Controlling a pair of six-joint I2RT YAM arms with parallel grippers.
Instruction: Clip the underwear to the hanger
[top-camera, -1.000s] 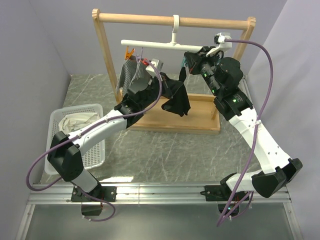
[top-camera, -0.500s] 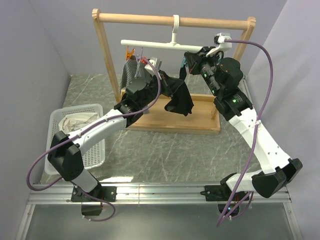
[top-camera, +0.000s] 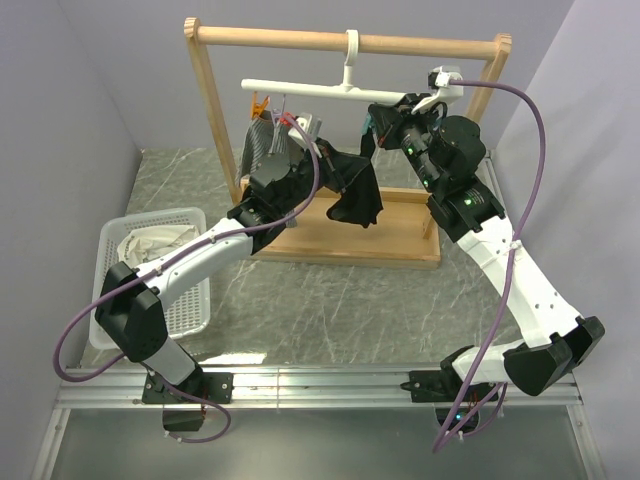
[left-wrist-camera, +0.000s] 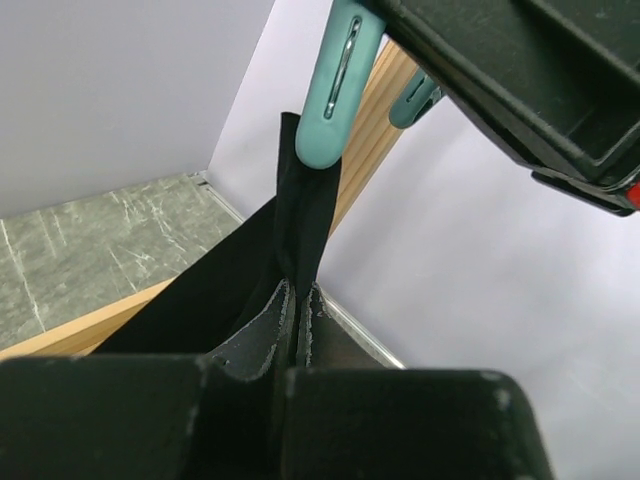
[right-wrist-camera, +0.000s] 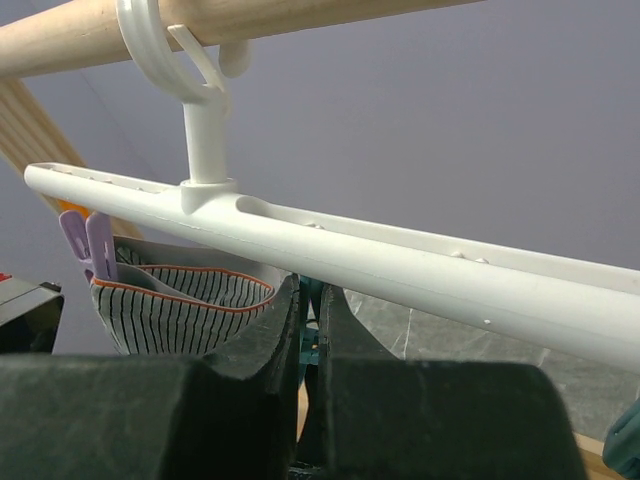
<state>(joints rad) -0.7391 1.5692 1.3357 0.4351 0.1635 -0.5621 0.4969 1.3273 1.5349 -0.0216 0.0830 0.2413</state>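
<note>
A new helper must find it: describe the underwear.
Find the wooden rack at the table's back; a white hanger hangs from its bar. Beneath the hanger's middle droops the underwear, held by a teal clip: plain black, unlike the grey striped garment to its left.

- A robot test bench in a lab or research room.
- The left arm (top-camera: 190, 265) and right arm (top-camera: 510, 270) are bolted to a metal rail (top-camera: 320, 385) at the table's (top-camera: 330, 300) edge, with purple cables (top-camera: 530, 140) looping loose.
- Plain pale walls (top-camera: 80, 100) box the table in.
- A wooden rack (top-camera: 340, 40) with a white hanger (top-camera: 330, 90) and a white basket (top-camera: 150, 215) stand on the table.
</note>
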